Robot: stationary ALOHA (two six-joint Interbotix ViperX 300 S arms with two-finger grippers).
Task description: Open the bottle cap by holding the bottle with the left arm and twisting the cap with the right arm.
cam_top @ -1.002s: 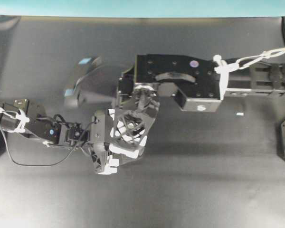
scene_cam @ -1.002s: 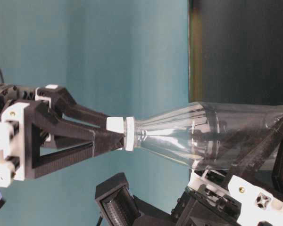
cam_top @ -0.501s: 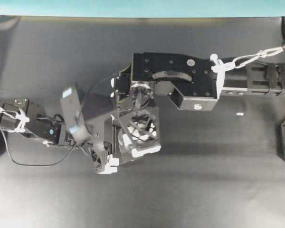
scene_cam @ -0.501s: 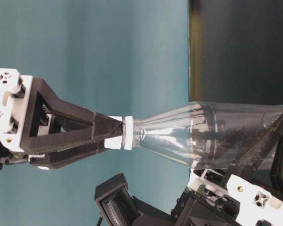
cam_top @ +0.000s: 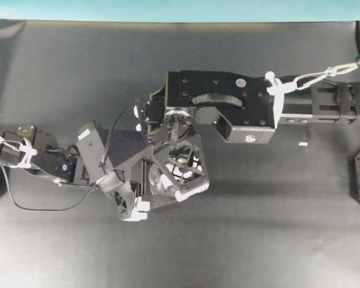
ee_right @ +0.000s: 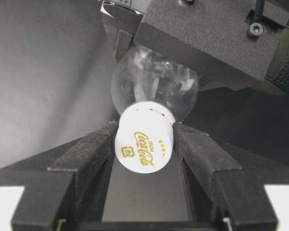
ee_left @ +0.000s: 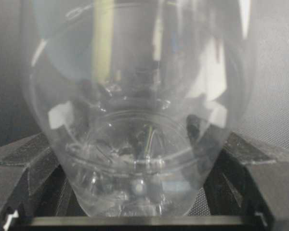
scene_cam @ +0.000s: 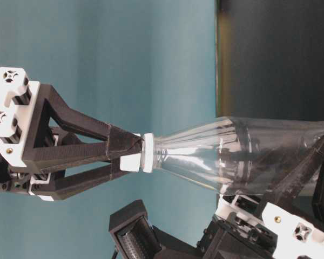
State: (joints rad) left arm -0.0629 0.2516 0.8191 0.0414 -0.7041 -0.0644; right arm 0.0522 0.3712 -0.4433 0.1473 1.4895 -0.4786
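The clear bottle is held upright on the table. My left gripper is shut on its rounded body, one black finger on each side. The clear bottle fills the left wrist view. The white bottle cap, printed with gold lettering, sits between the black fingers of my right gripper, which is shut on it from above. At table level the cap shows at the fingertips. From overhead the right gripper covers the bottle, and the left arm reaches in from the left.
The right arm's flat box housing stretches in from the right over the dark table. Its wrist camera hangs out to the left above the left arm. A small white scrap lies on the table at the right.
My right gripper has turned about the bottle's axis while shut on the cap, and its wrist camera swung down and round to the left. The bottle and left gripper stayed put.
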